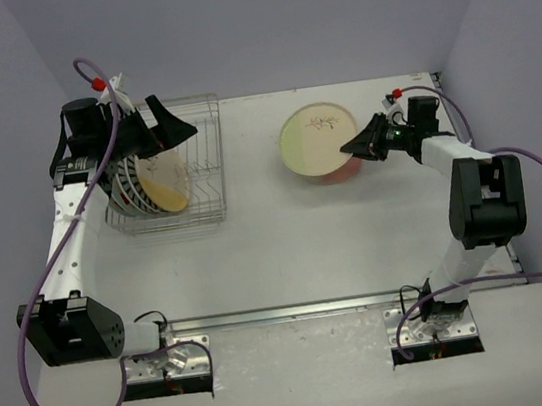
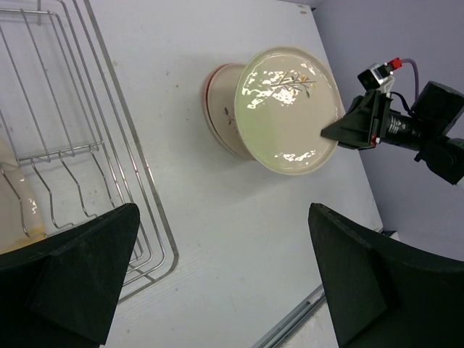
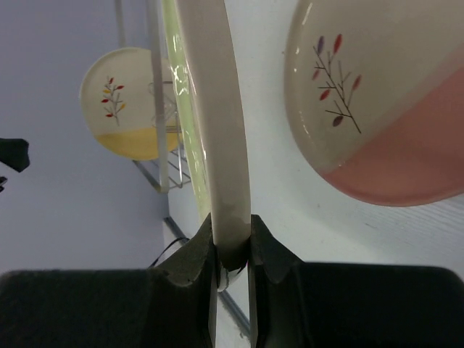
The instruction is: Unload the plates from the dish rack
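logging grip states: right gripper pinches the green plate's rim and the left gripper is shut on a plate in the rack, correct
Not quite. The left gripper is open and holds nothing, as the left wrist view shows. The right gripper does pinch the green plate by its rim.

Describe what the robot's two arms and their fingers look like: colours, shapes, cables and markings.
Both the left arm and the right arm have white links joined by boxy black housings. A purple cable loops along each. The fingers are matte black, broad and wedge-shaped. A small red cap sits near each wrist.
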You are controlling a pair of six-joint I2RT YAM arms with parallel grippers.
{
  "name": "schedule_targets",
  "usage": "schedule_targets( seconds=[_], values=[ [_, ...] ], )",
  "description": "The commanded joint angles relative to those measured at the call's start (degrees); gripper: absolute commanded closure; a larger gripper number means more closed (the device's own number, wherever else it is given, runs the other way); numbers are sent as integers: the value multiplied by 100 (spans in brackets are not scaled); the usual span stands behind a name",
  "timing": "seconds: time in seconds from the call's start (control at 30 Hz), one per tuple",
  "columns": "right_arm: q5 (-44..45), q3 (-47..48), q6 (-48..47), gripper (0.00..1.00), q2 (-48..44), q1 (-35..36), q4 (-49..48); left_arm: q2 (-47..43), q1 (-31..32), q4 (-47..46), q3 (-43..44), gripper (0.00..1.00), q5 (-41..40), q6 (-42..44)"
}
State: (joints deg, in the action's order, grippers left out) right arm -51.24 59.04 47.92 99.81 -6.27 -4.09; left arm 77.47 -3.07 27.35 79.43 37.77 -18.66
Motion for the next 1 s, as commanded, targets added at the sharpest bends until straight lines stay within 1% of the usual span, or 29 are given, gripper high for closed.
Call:
schedule_targets(
  seconds=[0.0, 0.2, 0.5, 0.6, 0.97],
  values=[
    [236, 732, -730, 100, 149, 20, 390, -227, -1, 112, 214, 0, -326, 235],
    [343, 859, -814, 100, 459, -33, 397, -303, -1, 77, -10, 0, -304, 284],
    [353, 1204, -986, 100, 953, -150, 720, -323, -6, 67, -254, 0, -240, 316],
    [303, 1372, -1004, 100, 1176, -170, 876, -329, -6, 45, -338, 0, -223, 311],
    [-85, 1560, -853, 100, 1604, -297, 874, -346, -3, -39, -446, 0, -200, 311]
  ],
)
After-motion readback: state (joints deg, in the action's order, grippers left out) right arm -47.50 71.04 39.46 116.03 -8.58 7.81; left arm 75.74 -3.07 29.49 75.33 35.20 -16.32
